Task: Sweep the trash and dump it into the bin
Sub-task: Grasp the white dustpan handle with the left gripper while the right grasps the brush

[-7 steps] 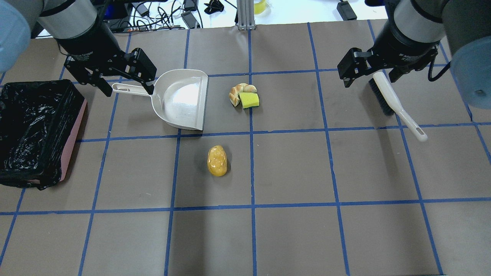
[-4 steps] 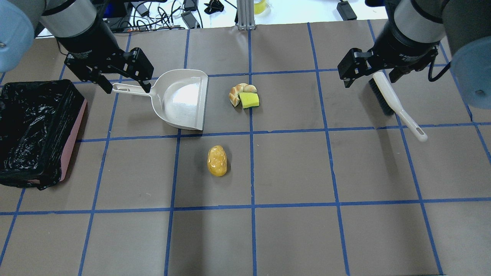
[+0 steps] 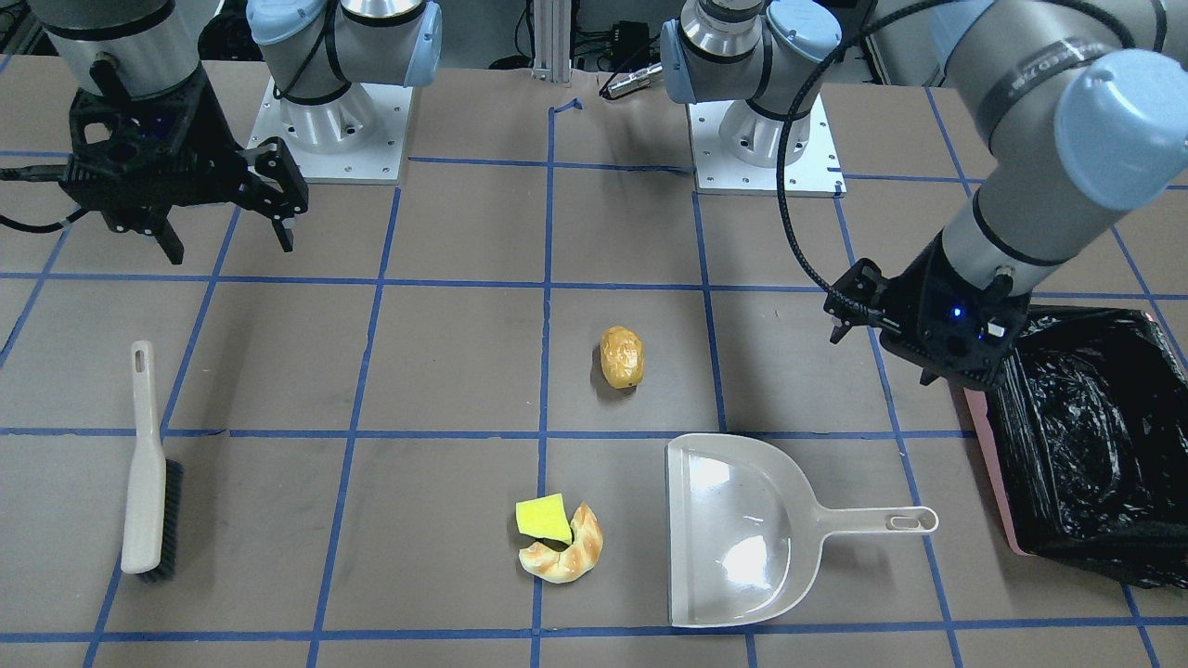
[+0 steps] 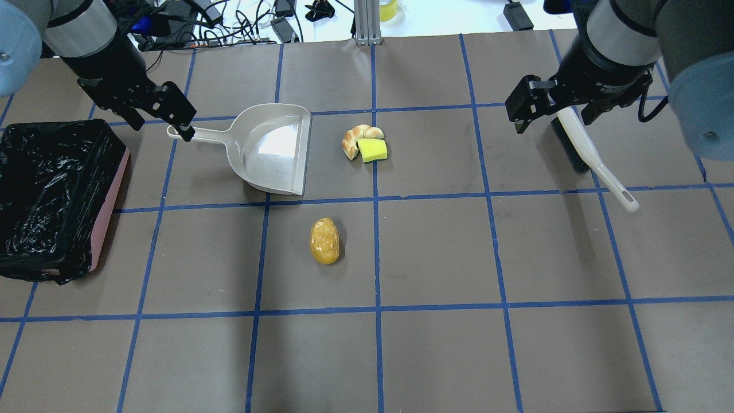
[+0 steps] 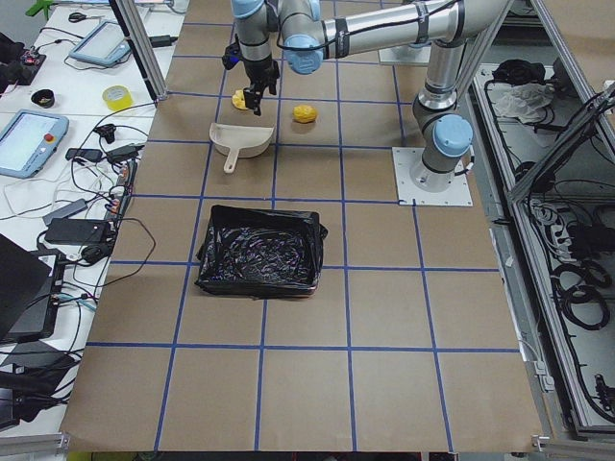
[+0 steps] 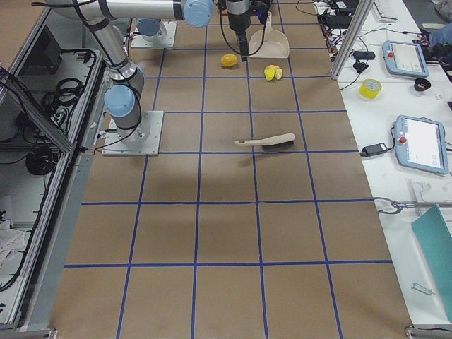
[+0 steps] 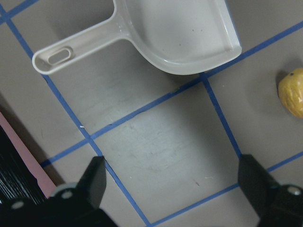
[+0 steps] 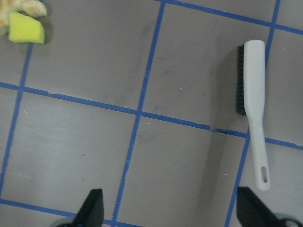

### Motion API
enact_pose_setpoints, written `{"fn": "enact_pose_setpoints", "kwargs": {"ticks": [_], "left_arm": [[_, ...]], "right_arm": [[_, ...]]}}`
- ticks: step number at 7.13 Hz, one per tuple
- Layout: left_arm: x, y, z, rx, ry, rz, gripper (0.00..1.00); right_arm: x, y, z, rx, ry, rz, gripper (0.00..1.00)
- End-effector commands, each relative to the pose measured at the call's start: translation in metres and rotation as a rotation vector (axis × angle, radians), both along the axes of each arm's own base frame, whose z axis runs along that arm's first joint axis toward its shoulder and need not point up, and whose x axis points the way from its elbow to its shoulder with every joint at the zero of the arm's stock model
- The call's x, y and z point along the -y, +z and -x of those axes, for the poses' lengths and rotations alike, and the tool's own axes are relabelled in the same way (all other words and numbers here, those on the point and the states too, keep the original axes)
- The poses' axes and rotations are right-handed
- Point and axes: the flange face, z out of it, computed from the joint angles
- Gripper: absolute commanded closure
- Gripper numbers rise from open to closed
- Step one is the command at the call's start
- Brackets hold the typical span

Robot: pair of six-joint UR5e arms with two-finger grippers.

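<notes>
On the worktop [image 4: 436, 355] the bin [image 4: 51, 195] stands at the left edge, I judge for a short dump. The left end effector [image 4: 162, 127] hangs spread over the dustpan [image 4: 275, 149] handle, and the right end effector [image 4: 553, 121] hangs spread over the brush [image 4: 579, 149]. The dustpan mouth faces the potato [image 4: 324, 241], croissant [image 4: 355, 137] and wedge [image 4: 373, 150], all unswept.

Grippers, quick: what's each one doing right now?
Left gripper: open, empty, by the dustpan handle.
Right gripper: open, empty, near the brush.
</notes>
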Motion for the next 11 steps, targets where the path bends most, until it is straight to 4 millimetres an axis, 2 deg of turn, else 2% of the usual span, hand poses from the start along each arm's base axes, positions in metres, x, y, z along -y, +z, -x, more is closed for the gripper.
{"fn": "enact_pose_setpoints", "kwargs": {"ticks": [1, 2, 3, 4, 6, 7, 8, 11], "left_arm": [[0.046, -0.051, -0.015, 0.091, -0.361, 0.072, 0.0], [0.06, -0.066, -0.019, 0.118, -0.584, 0.096, 0.0], [0.069, -0.074, -0.02, 0.152, -0.76, 0.132, 0.0], [0.074, -0.091, -0.02, 0.155, -0.854, 0.135, 0.0], [0.066, -0.127, -0.019, 0.16, -0.919, 0.147, 0.0], [0.055, -0.157, -0.018, 0.132, -0.925, 0.101, 0.0], [0.052, -0.165, -0.018, 0.125, -0.927, 0.088, 0.0], [0.077, -0.172, -0.02, 0.131, -0.933, 0.119, 0.0]], "right_arm": [[0.04, -0.046, 0.097, -0.017, 0.005, -0.048, 0.0], [0.061, -0.071, 0.133, -0.037, 0.108, -0.015, 0.0], [0.071, -0.107, 0.151, -0.058, 0.177, 0.002, 0.0], [0.069, -0.139, 0.153, -0.068, 0.184, -0.004, 0.0], [0.07, -0.202, 0.158, -0.056, 0.182, -0.043, 0.0], [0.071, -0.218, 0.174, -0.054, 0.191, -0.068, 0.0], [0.067, -0.231, 0.188, -0.044, 0.212, -0.092, 0.0], [0.053, -0.254, 0.183, -0.015, 0.205, -0.143, 0.0]]}}
